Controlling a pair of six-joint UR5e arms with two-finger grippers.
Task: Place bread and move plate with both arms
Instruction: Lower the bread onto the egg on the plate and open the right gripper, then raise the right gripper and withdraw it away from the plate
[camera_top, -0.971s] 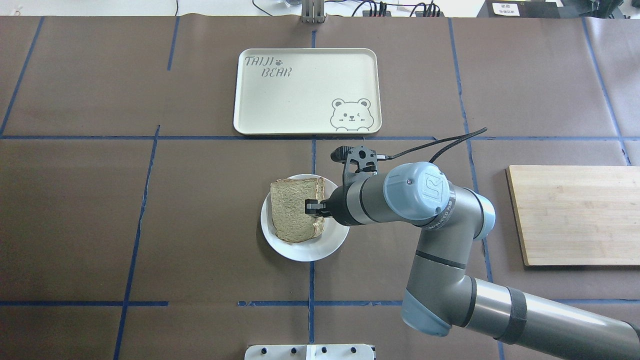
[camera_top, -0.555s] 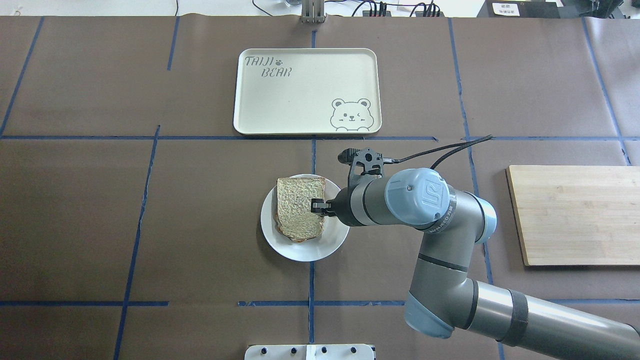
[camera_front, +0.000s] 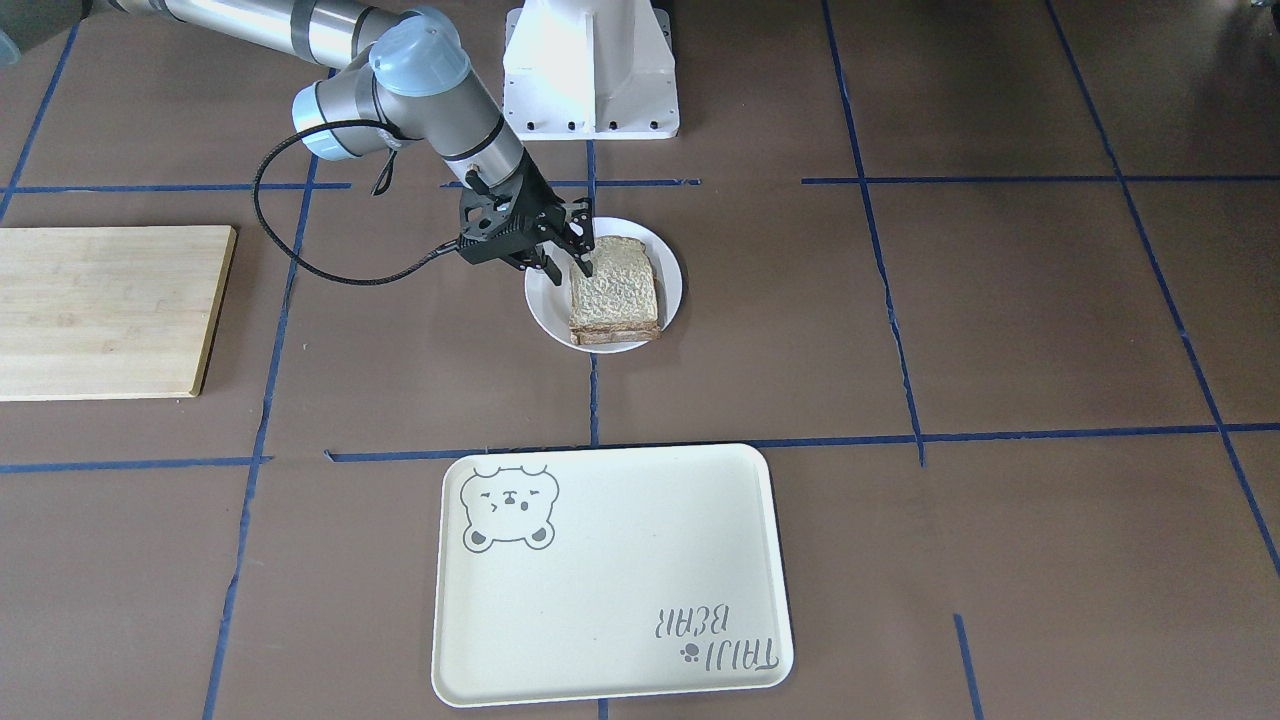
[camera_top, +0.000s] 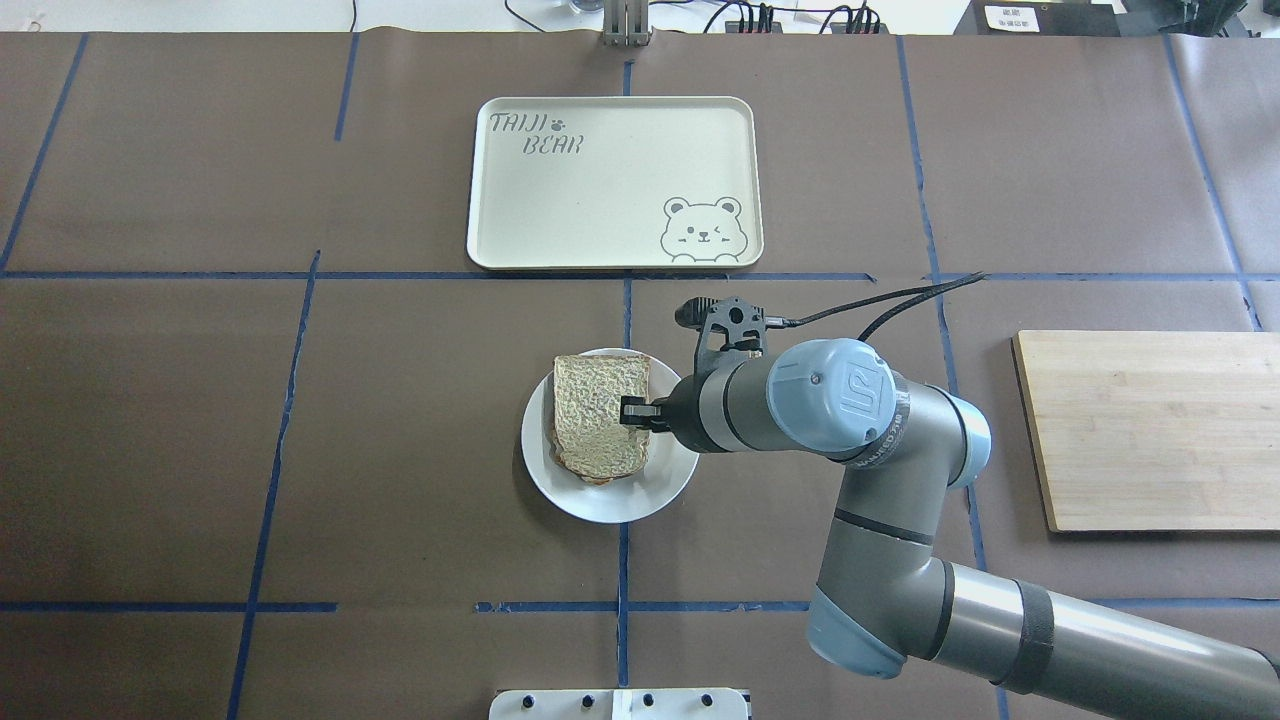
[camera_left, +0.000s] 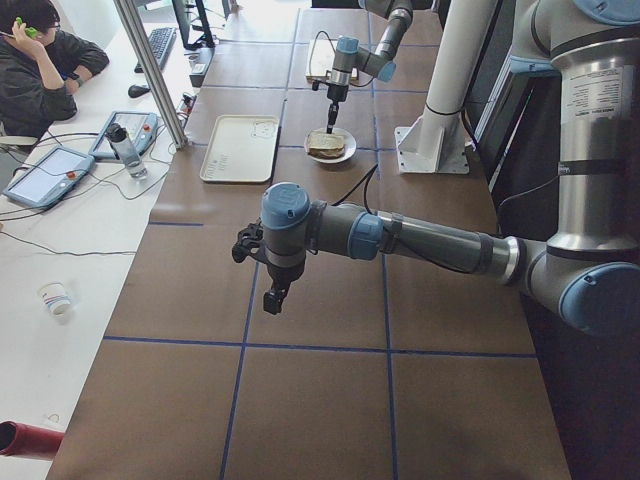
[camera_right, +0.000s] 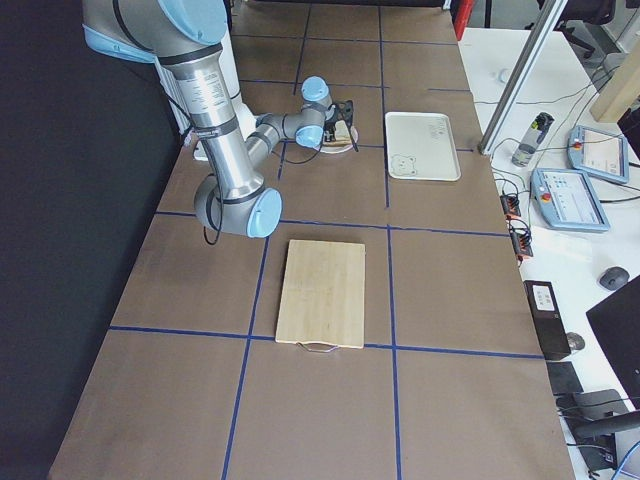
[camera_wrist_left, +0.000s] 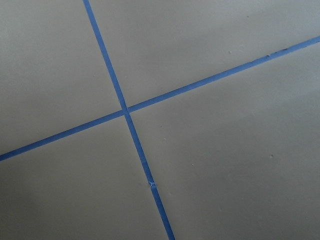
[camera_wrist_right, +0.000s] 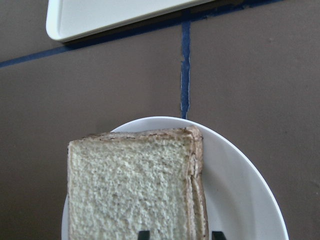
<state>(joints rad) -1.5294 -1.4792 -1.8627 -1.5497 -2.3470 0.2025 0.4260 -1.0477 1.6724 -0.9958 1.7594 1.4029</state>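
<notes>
The bread lies flat on top of another slice on the white plate at the table's middle. My right gripper hangs over the bread's right edge, open and holding nothing. In the front-facing view its fingers stand apart above the bread and plate. The right wrist view shows the bread on the plate, a fingertip on each side of its right edge. My left gripper shows only in the left side view, above bare table far from the plate; I cannot tell whether it is open or closed.
A cream tray with a bear drawing lies beyond the plate. A wooden cutting board lies to the right. The white pedestal stands at the robot's side of the table. Blue tape lines cross the brown table cover.
A second ago the right gripper held the bread tilted over the lower slice. The bread now lies flat on it, and the gripper has let go and shifted slightly right.
</notes>
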